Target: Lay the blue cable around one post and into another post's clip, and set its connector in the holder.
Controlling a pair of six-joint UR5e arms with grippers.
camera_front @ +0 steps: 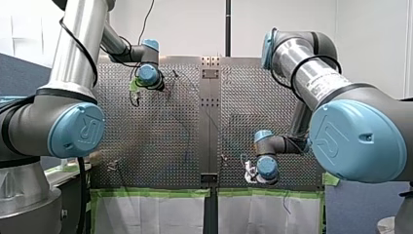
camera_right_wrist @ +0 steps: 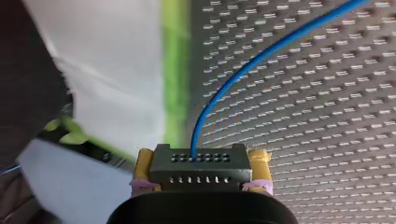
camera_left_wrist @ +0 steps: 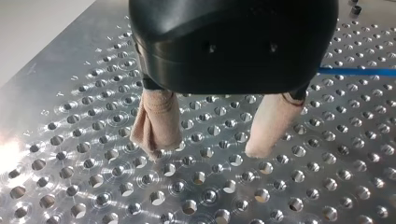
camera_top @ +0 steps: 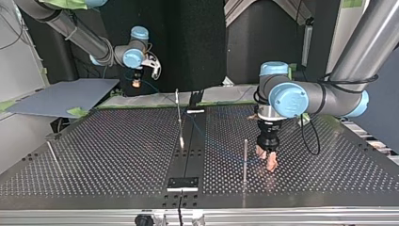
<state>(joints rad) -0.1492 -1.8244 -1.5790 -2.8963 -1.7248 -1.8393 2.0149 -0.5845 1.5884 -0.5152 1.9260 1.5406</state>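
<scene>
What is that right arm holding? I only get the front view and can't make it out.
Observer: Its wrist camera shows the right gripper shut on a black connector, with the blue cable coming out of it.
Operator: And the left one?
Observer: The left gripper is open, with nothing between its beige pads. The cable passes beside it, over the table.

1. Front view — level with the arms, facing the perforated table point(camera_front: 146, 131).
2. Top view — high, looking down across that table, facing back; both share it whole.
3. Left wrist view: close above its surface, along my left gripper point(camera_left_wrist: 207, 150).
4. Right wrist view: farther off, along my right gripper point(camera_right_wrist: 201, 155) holding the connector point(camera_right_wrist: 201, 171).
</scene>
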